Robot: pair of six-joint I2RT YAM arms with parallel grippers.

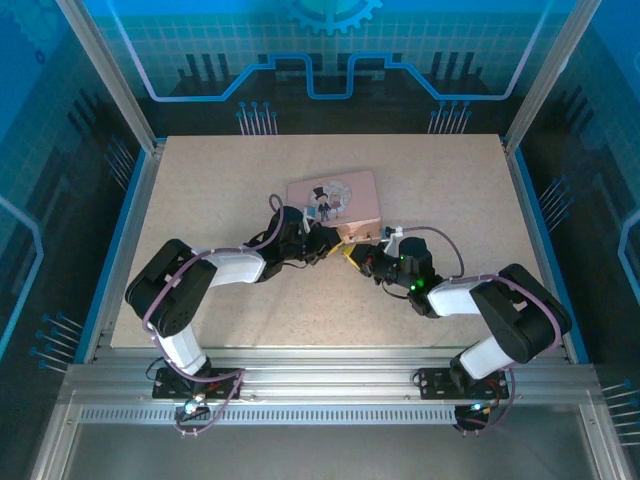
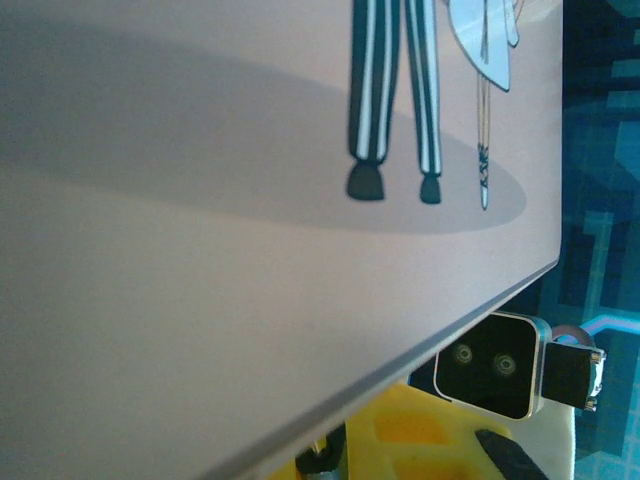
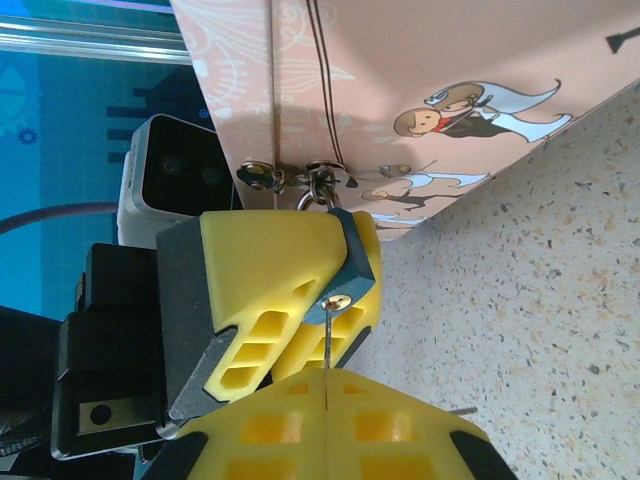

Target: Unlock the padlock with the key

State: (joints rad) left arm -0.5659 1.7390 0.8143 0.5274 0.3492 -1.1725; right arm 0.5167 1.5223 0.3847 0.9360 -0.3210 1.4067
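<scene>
Here, the right tool (image 3: 328, 388) is pinched tight on the key (image 3: 328, 345). In the right wrist view the blade shows edge-on as a thin line coming straight out from btwn the two yellow pads. Its tip meets the brass keyhole (image 3: 340, 300) on the underside of the padlock (image 3: 352, 252). I can't tell how deep it sits.

The left tool (image 1: 320, 244) is narrow and looks clamped on the padlock body. One yellow finger (image 3: 270, 290) lies flat along the lock's side, steadying it. The far finger is only partly hidden, so the grip is a judgement.

Above the body, the shackle (image 3: 322, 190) hangs through the hasp (image 3: 262, 177) on the front wall of the pink box (image 1: 330, 195), the one w/ the bride-and-groom cartoon. The box sits mid-worktop (image 1: 450, 200), w/ both tools meeting at its near edge.

Key relation: the padlock lies directly ahead of the right tool, and the key's long axis is in line w/ the lock body and the keyway. The right arm carries the key and the left only braces. So the coming move is prob. a twist about that same axis, maybe after a short push inward if the blade isn't fully home. Any sideways lean could bind or bend the thin blade, esp. as the lock can swing on the hasp.
</scene>
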